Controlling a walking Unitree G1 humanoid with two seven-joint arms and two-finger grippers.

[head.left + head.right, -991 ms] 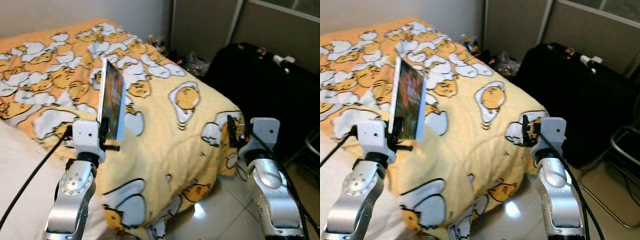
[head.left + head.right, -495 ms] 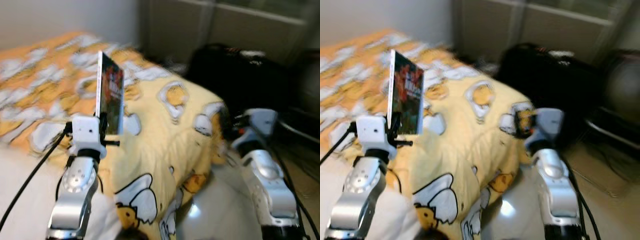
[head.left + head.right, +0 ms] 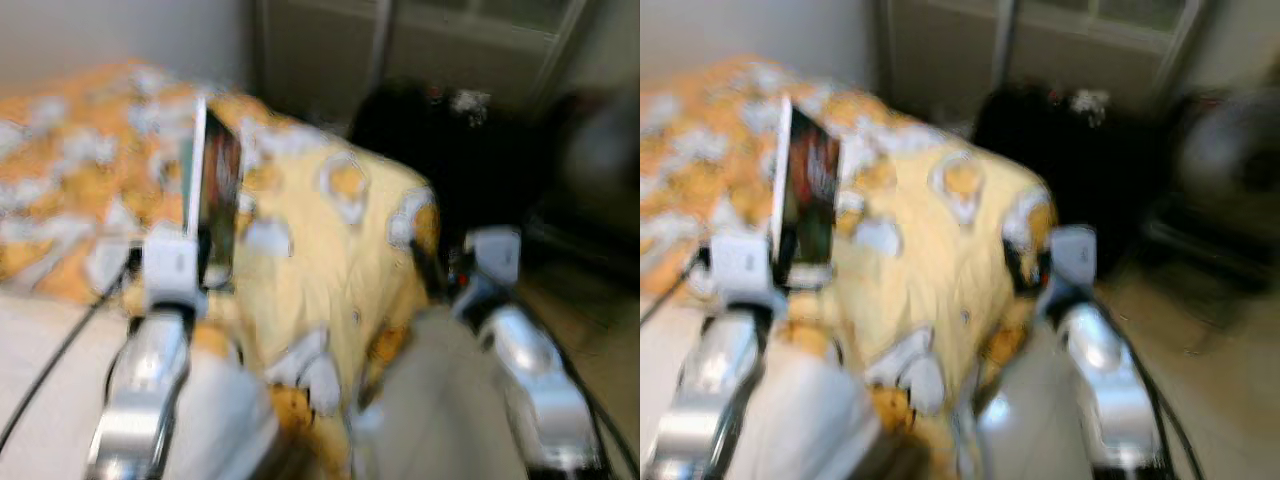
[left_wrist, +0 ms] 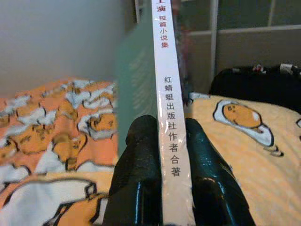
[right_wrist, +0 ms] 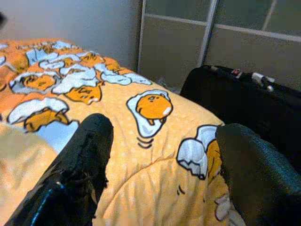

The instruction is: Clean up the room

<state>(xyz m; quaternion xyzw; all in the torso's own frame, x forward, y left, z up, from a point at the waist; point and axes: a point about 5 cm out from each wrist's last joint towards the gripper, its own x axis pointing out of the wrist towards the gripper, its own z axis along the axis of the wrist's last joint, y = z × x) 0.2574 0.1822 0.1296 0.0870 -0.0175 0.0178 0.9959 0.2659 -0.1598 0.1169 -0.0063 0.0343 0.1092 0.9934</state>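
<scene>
- Now blurred by motion, the head views have swung toward the room's right side since a second ago: the bed and its yellow-and-orange egg-print quilt sit further left in frame, and more of the dark far side shows, which reads as the camera turning and not as the things moving
- At left, the left end effector is clamped on the spine of a thin book, held upright on edge above the quilt; its pose against the arm looks the same as in the frames of a second ago
- The book is clear of the bed and carried, so the judgement is that the robot is turning off to find it a proper place, with the put-down not yet done
- Red and black Chinese characters run down the white spine in the left wrist view, among them 短篇小说集 and 红蜻蜓出版社作者合著; the cover is too blurred in the head views to read
- At centre, a black suitcase stands just beyond the foot of the bed, before pale sliding panels
- At right, the right end effector hovers by the bed's corner with its two black fingers spread wide apart and nothing between them
</scene>
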